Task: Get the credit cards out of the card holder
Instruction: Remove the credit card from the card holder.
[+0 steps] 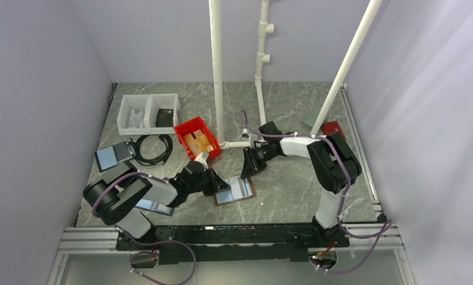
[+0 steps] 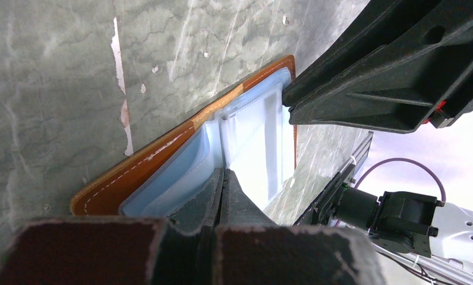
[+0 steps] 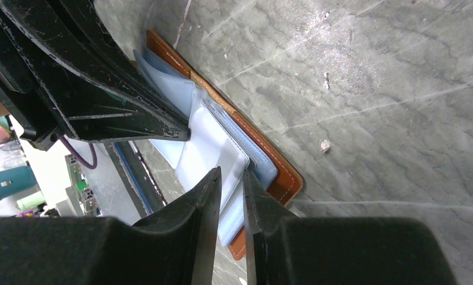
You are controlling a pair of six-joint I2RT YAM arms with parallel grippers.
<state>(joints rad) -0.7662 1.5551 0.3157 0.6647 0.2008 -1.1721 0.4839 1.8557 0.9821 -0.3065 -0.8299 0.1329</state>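
1. Left arm, lower left of the top view: rounded black joint housings alternating with white link shells.
2. Right arm, right of centre: the same black-and-white build, with a white forearm shell and a bulky black elbow housing.
3. Purple cables: one routed along each arm and bound with small white ties, with more looping below the bases at the bottom edge.
4. Left gripper: two matte black, wedge-shaped fingers, with a dark reddish-brown block behind them at the bottom edge.
5. Right gripper: two black tapered fingers on a broad black body.
6. Base plate: a flat black bar shared by both arms.
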